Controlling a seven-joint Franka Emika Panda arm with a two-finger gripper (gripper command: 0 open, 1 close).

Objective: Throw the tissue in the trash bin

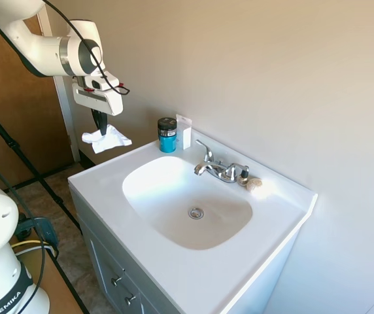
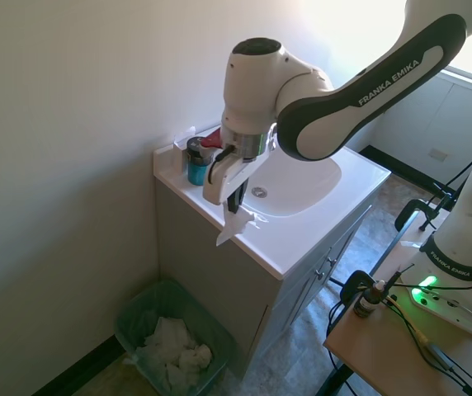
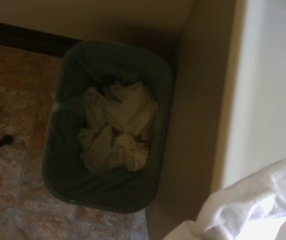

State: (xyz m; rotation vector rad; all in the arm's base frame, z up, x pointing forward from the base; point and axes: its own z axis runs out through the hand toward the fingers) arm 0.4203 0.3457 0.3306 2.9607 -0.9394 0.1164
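We see the gripper (image 1: 100, 126) closed on the tissue (image 1: 106, 139), which hangs crumpled from the fingertips in the air just past the left edge of the sink counter (image 1: 102, 180). Far below the gripper, on the floor against the vanity side, stands the trash bin (image 2: 135, 316), already containing crumpled paper (image 3: 115, 127). Beyond the gripper, on the counter, we note a teal jar (image 1: 167, 135) beside a small white card (image 1: 184, 132).

A home bathroom: a white vanity (image 1: 174, 275) with a moulded sink basin (image 1: 174, 196) and chrome faucet (image 1: 216, 169) stands against a plain beige wall, a green trash bin (image 2: 137, 318) of crumpled paper on the tiled floor (image 3: 13, 120) beside it.
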